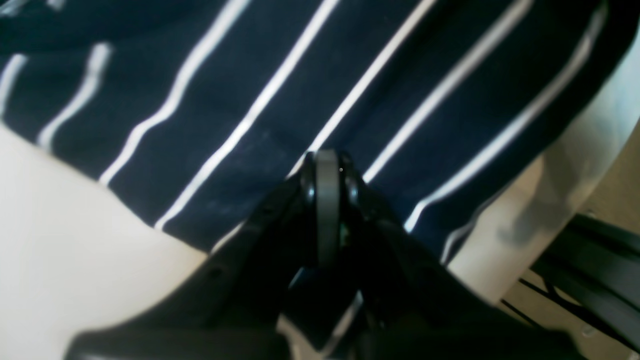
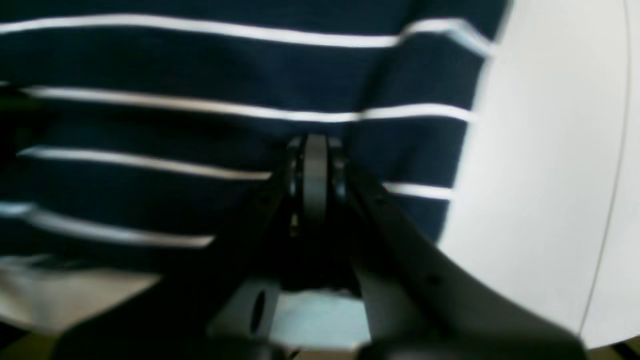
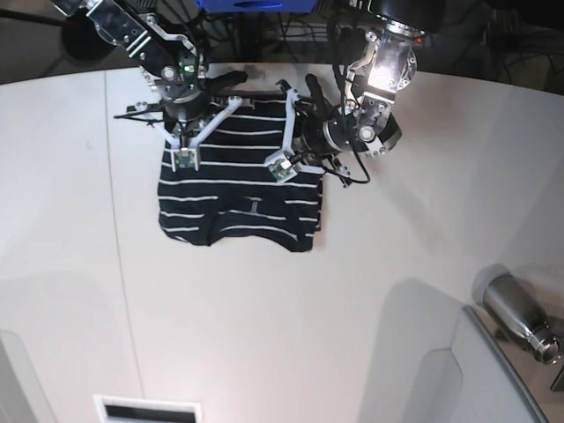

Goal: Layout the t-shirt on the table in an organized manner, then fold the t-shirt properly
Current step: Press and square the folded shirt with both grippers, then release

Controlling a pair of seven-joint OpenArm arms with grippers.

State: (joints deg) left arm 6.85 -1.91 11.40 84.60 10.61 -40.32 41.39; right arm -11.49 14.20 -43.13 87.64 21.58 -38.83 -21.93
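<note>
My left pincer (image 1: 327, 165) is pressed together at mid-frame over striped cloth; whether it pinches the t-shirt (image 3: 238, 189) I cannot tell. My right pincer (image 2: 315, 150) is likewise pressed shut at the shirt's edge. In the base view both sit along the shirt's upper edge, probably to pull it flat on the table (image 3: 264, 335), upper middle of frame.

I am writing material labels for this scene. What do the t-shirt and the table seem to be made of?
The t-shirt: soft knit fabric, probably cotton, matte dark navy with thin white stripes; it drapes and wrinkles. The table: smooth hard white surface, perhaps laminate, with a slight sheen and soft reflections.
</note>
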